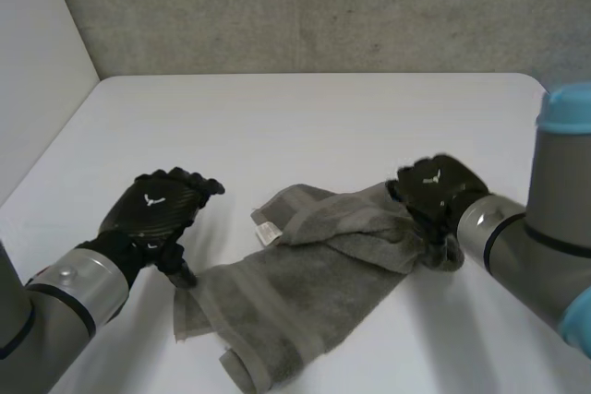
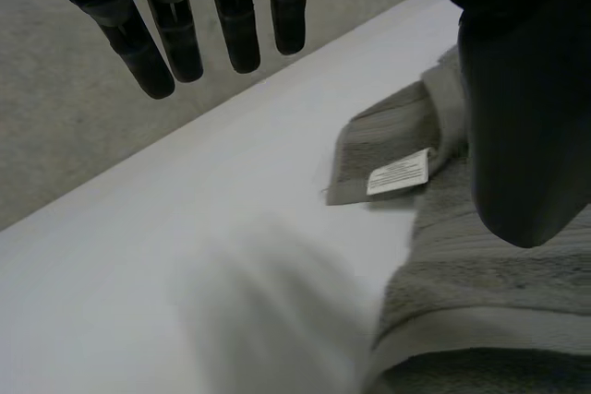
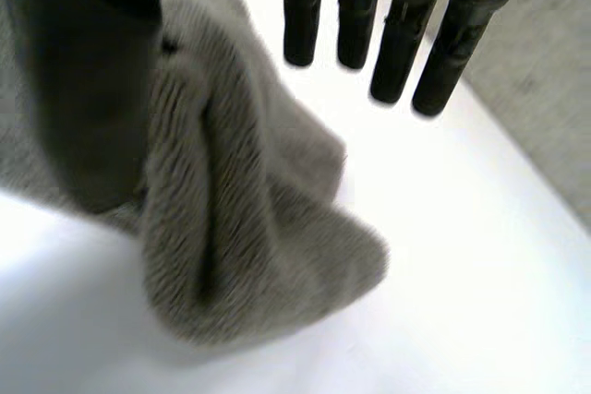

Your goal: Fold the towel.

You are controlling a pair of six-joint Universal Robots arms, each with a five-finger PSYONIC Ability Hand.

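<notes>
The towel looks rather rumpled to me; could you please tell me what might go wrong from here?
1. The towel lies crumpled, its end bunched into a lump beside the thumb of the right hand. Folding from here would probably trap those creases.
2. The left hand is open, with its fingers out over the bare table and just its thumb over the cloth's edge, so a grasp may miss the corner.
</notes>
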